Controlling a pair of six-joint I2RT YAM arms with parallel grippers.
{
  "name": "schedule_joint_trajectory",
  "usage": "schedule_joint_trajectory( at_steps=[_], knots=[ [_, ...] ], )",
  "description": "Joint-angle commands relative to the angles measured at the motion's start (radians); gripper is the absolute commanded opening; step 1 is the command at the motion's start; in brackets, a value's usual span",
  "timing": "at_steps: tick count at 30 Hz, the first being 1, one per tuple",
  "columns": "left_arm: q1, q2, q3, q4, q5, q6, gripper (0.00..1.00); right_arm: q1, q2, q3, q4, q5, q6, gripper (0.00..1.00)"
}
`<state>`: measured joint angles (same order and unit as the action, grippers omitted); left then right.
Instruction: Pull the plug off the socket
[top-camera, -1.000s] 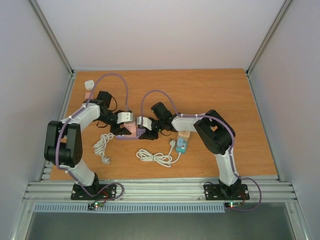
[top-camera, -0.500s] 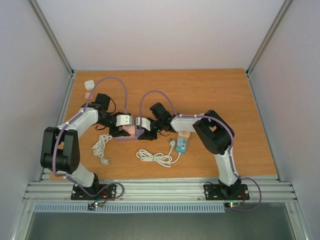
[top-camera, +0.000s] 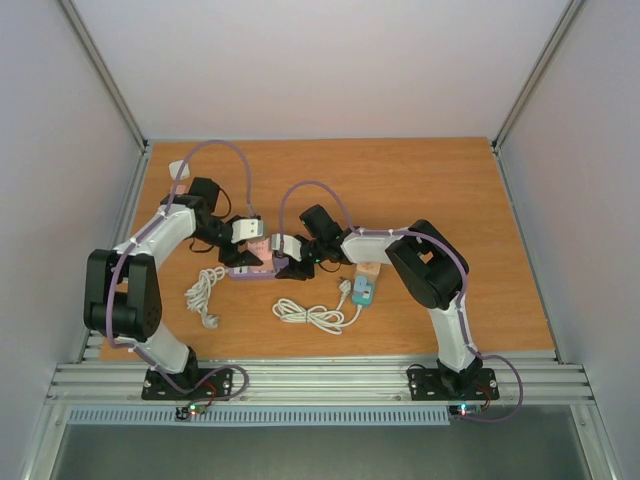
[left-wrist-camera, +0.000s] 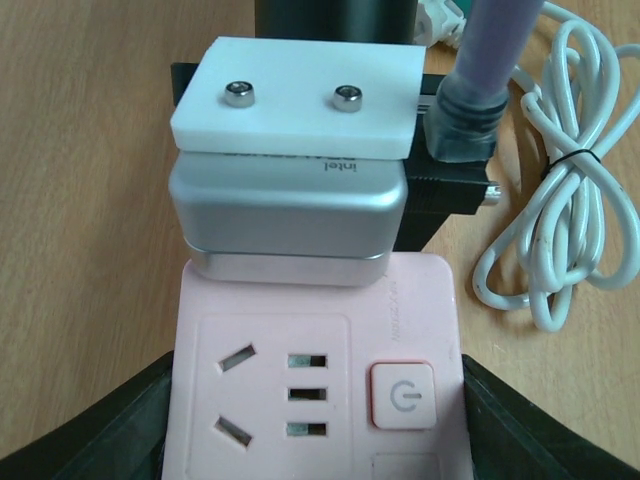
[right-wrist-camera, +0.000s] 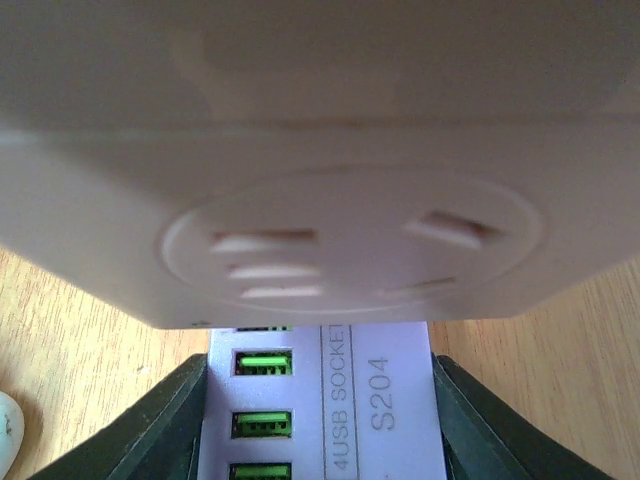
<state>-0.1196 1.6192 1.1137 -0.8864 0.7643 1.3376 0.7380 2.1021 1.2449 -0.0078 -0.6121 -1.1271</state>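
Lilac plastic USB socket strip (right-wrist-camera: 385, 400) sits clamped between the closed fingers of the right gripper (right-wrist-camera: 320, 400), already pulled apart from the pink plastic socket block (left-wrist-camera: 400, 300) clamped in the left gripper (left-wrist-camera: 317, 400). If either grip is shallow, the fingers may slip while holding on.

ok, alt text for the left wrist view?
A pink socket block with a power button is clamped in the left tool. A silver box topped by a white plate sits at its far edge; a bundled white cord lies right.
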Motion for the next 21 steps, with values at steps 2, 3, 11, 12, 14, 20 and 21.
schedule_joint_trajectory(
  at_steps=[2, 3, 11, 12, 14, 20, 21],
  knots=[
    [0.005, -0.006, -0.001, -0.019, 0.039, 0.034, 0.3, -0.006, 0.062, -0.007, -0.064, 0.112, -0.016, 0.11],
    [0.01, -0.006, -0.002, -0.02, 0.036, 0.034, 0.3, -0.006, 0.061, -0.008, -0.064, 0.11, -0.016, 0.11],
    [0.161, 0.012, 0.058, -0.046, 0.076, 0.023, 0.3, -0.007, 0.046, -0.008, -0.059, 0.103, -0.003, 0.17],
    [0.186, 0.016, 0.07, -0.044, 0.088, 0.015, 0.3, -0.006, 0.043, -0.007, -0.058, 0.102, -0.001, 0.19],
    [0.227, 0.019, 0.082, -0.002, 0.102, -0.041, 0.3, -0.006, 0.041, -0.007, -0.056, 0.101, 0.004, 0.22],
    [0.342, 0.033, 0.085, 0.279, 0.129, -0.399, 0.32, -0.008, 0.037, -0.006, -0.051, 0.108, 0.014, 0.32],
    [0.355, 0.039, 0.089, 0.324, 0.13, -0.453, 0.32, -0.007, 0.036, -0.005, -0.049, 0.11, 0.017, 0.34]
  ],
)
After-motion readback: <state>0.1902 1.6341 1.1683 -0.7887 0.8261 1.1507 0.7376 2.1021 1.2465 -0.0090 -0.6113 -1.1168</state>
